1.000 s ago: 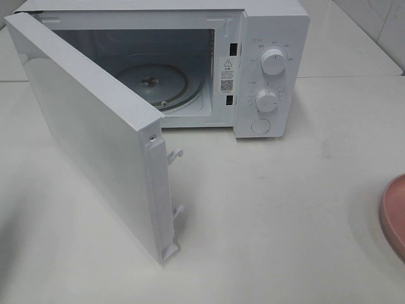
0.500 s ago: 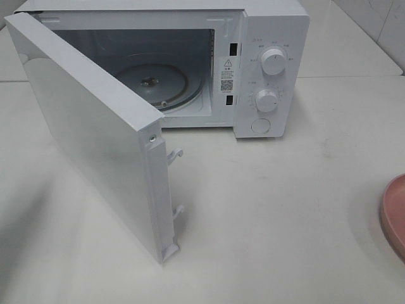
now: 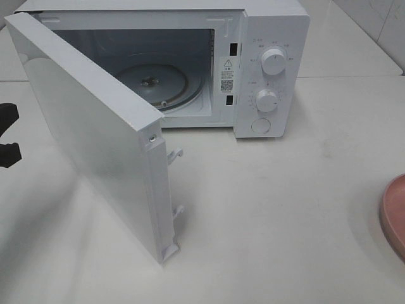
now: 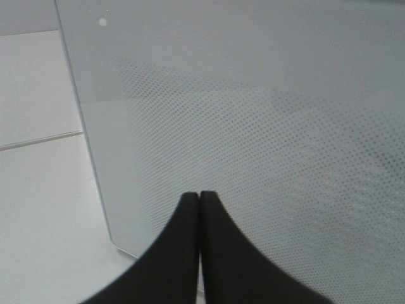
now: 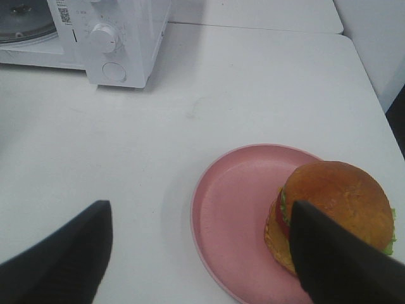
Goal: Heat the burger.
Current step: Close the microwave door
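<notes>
The burger (image 5: 335, 209), with a golden-brown bun, lettuce and tomato, sits on the pink plate (image 5: 234, 215) in the right wrist view. It is out of the high view, where only the plate's rim (image 3: 395, 215) shows at the right edge. My right gripper (image 5: 201, 212) is open and empty, hovering above the plate. My left gripper (image 4: 200, 195) is shut and empty, close to the outer face of the open microwave door (image 4: 253, 126). Black parts of the left gripper (image 3: 9, 155) show at the high view's left edge.
The white microwave (image 3: 272, 38) stands at the back with its door (image 3: 95, 139) swung far out to the left. The glass turntable (image 3: 152, 82) inside is bare. Its knobs also show in the right wrist view (image 5: 104, 37).
My left gripper has come into the high view at the left edge, beside the open door. The microwave, door and plate have not moved.
</notes>
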Robot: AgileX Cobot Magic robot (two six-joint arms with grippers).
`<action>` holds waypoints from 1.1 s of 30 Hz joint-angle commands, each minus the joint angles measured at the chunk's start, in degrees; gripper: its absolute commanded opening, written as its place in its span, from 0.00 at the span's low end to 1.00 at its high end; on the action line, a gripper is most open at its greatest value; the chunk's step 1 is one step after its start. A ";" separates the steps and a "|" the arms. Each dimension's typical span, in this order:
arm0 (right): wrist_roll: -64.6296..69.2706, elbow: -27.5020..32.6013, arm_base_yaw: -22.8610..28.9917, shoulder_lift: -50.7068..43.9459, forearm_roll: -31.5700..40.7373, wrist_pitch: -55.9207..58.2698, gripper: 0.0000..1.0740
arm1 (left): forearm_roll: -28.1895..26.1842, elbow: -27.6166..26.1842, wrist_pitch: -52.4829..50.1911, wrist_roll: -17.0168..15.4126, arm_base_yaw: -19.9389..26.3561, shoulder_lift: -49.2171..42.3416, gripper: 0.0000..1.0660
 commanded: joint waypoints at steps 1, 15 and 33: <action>-0.29 0.11 -0.23 -1.60 -0.06 0.00 0.70 | 0.23 -0.17 -2.18 -0.40 -1.66 0.29 0.00; -0.29 0.11 -0.23 -1.60 -0.06 0.00 0.70 | -8.02 -7.05 4.81 1.03 -10.37 4.01 0.00; -0.23 0.11 -0.23 -1.60 -0.06 0.00 0.70 | -20.74 -17.13 5.39 1.49 -23.03 13.87 0.00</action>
